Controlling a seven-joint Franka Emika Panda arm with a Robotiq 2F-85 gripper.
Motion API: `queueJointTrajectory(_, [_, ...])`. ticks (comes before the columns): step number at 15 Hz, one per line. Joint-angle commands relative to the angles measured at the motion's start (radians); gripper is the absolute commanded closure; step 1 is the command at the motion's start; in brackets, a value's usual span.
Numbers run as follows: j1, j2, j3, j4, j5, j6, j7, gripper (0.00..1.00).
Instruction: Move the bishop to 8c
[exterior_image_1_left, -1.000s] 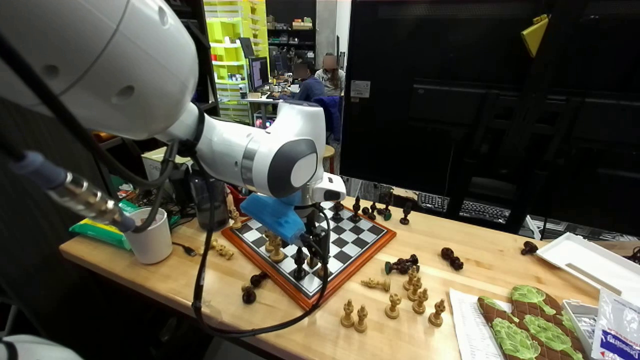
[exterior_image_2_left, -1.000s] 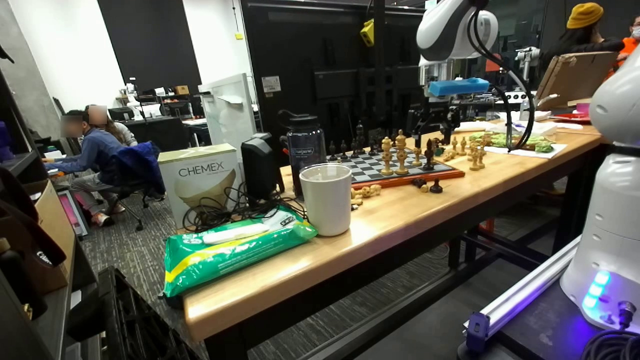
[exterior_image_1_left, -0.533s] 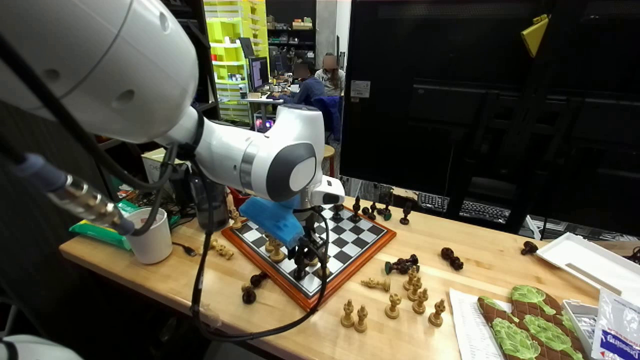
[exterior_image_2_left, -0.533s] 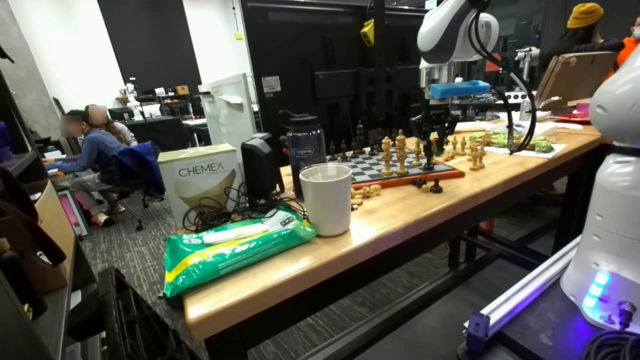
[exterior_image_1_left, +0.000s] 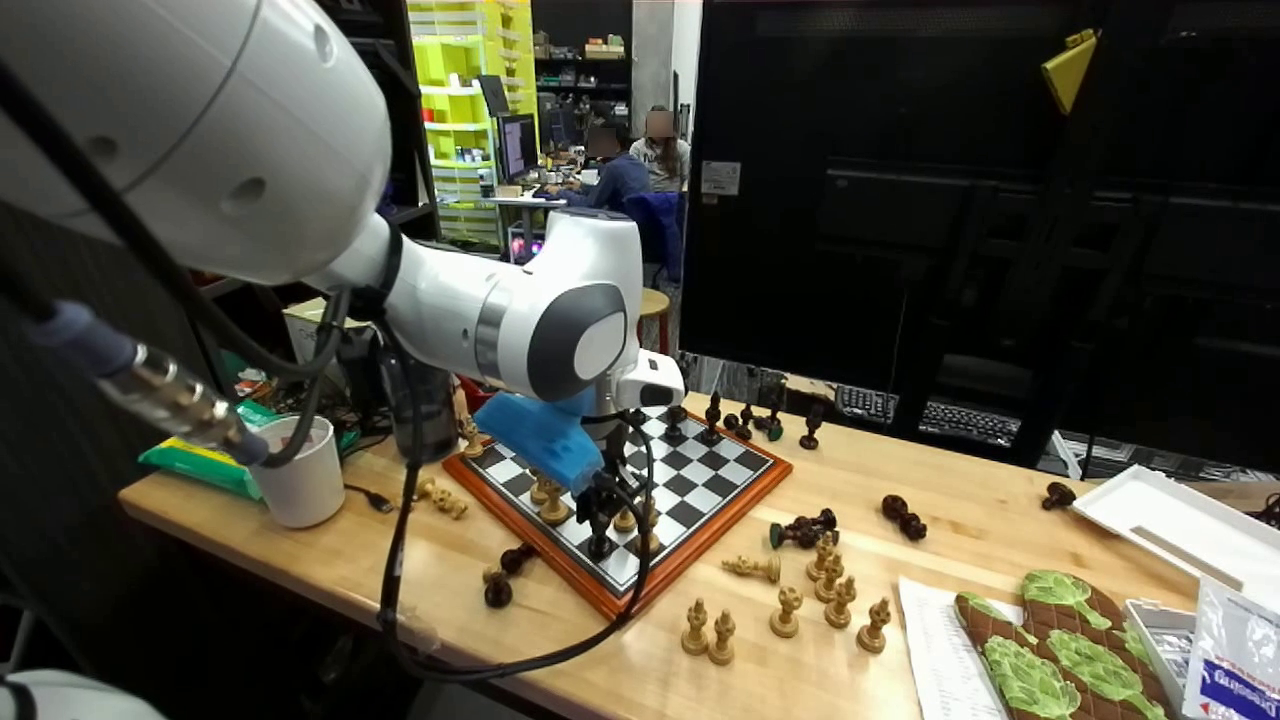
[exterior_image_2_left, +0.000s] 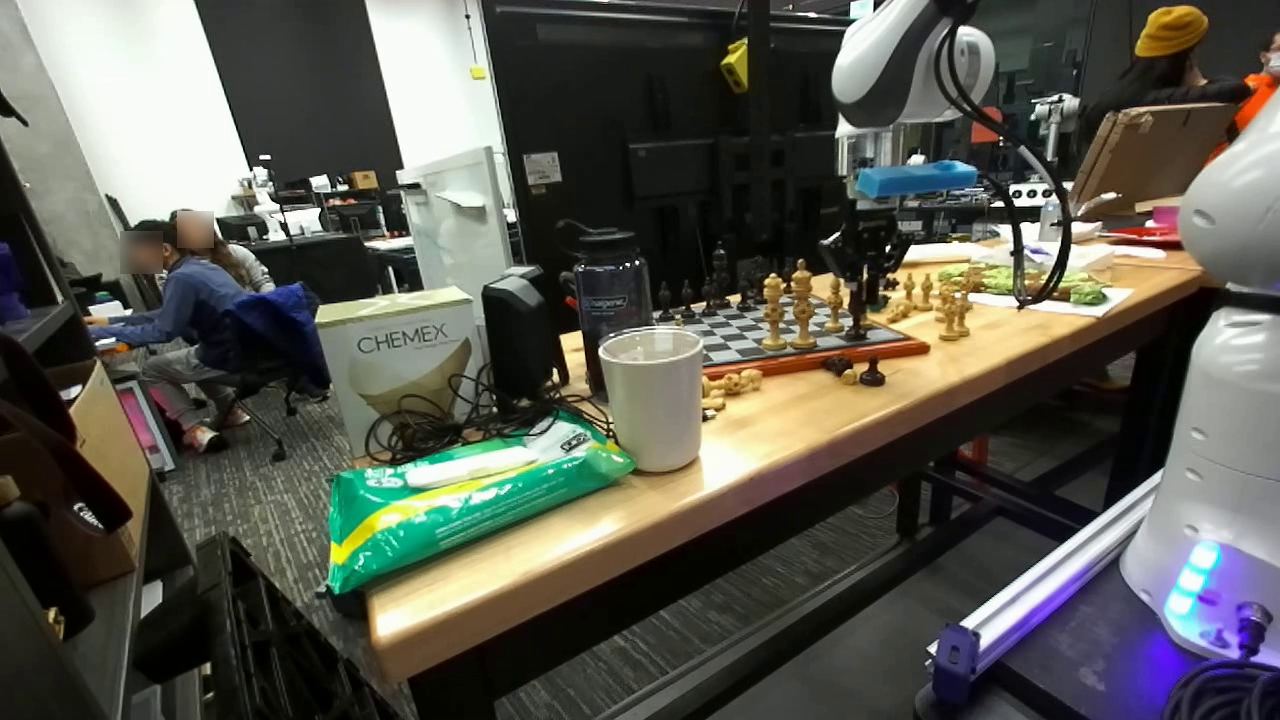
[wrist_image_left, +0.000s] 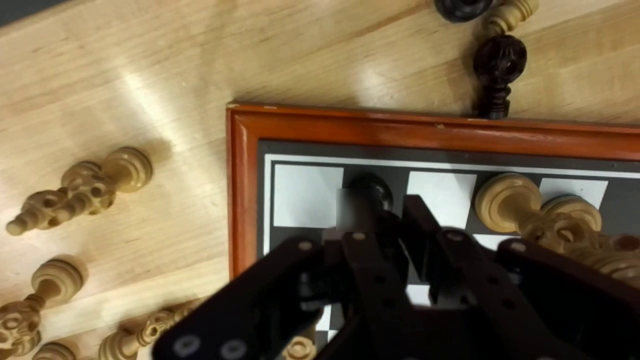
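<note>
The dark bishop (exterior_image_1_left: 599, 546) stands upright on a dark square in the board's near row, its base still on the board. My gripper (exterior_image_1_left: 602, 500) reaches down over it, jaws drawn together around its upper part. In an exterior view the bishop's foot (exterior_image_2_left: 857, 328) shows below the gripper (exterior_image_2_left: 858, 285). In the wrist view the bishop's base (wrist_image_left: 371, 181) appears just past the gripper (wrist_image_left: 382, 220), and its top is hidden between the dark fingers. A red-brown frame (wrist_image_left: 430, 131) borders the chessboard. Square 8c cannot be told from any marking.
Two tall pale pieces (exterior_image_2_left: 773, 320) stand along the bishop's row; another pale piece (exterior_image_2_left: 834, 308) is close behind the gripper. Dark pieces (exterior_image_1_left: 712, 425) occupy the far side. Loose pieces (exterior_image_1_left: 723, 640) are around the board. A white mug (exterior_image_2_left: 652, 400) and dark bottle (exterior_image_2_left: 608, 290) stand nearby.
The jaws, wide apart a second ago, have come together around the bishop. The gripper has dropped slightly and shifted a little sideways. The bishop's base has stayed on its square.
</note>
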Motion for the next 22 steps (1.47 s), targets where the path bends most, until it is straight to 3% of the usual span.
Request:
queueJointTrajectory(1, [-0.003, -0.036, 0.034, 0.011, -0.027, -0.053, 0.042, 0.94])
queueJointTrajectory(12, [0.009, -0.035, 0.101, 0.19, -0.13, -0.28, 0.087, 0.94])
queueJointTrajectory(13, [0.011, -0.034, 0.098, 0.197, -0.124, -0.285, 0.081, 0.53])
queueJointTrajectory(16, [0.014, -0.035, 0.082, 0.19, -0.103, -0.272, 0.064, 0.42])
queueJointTrajectory(22, [0.01, -0.019, 0.049, 0.146, -0.071, -0.218, 0.043, 0.02])
